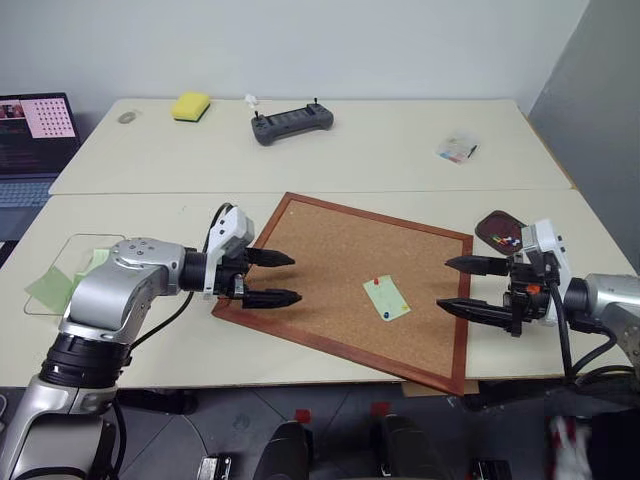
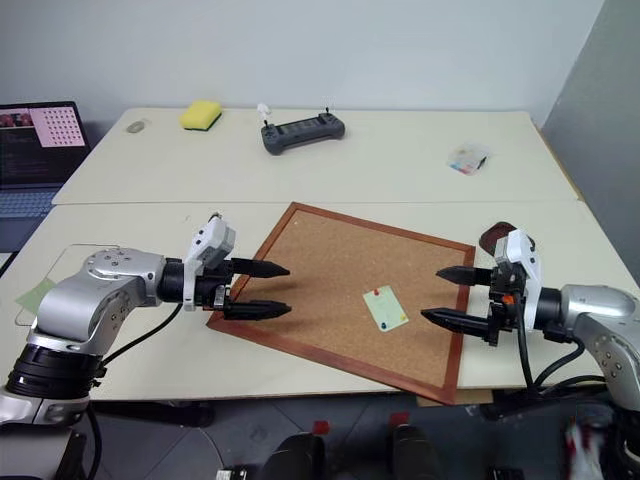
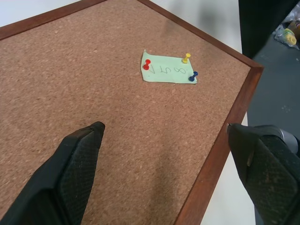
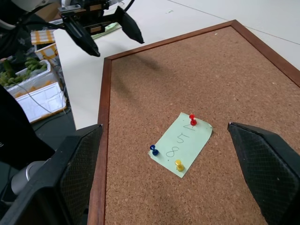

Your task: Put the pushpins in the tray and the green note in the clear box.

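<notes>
The green note (image 1: 386,297) lies on the corkboard (image 1: 330,250), pinned by a red pushpin (image 4: 192,119), a blue pushpin (image 4: 154,150) and a yellow one (image 4: 179,164). My left gripper (image 1: 295,278) hovers open over the board's left edge, pointing toward the note. At the board's right edge my right gripper (image 1: 444,284) is open too, facing the note from the other side. The dark brown tray (image 1: 495,217) sits just behind the right gripper, with small coloured bits inside. The clear box (image 1: 90,238) is at the far left by my left arm, with pale green paper at it.
On the far table are a yellow sponge (image 1: 190,105), a grey controller (image 1: 291,124) and a small clear packet (image 1: 457,150). A laptop (image 1: 35,130) stands at the far left. The corkboard's near corner reaches the table's front edge.
</notes>
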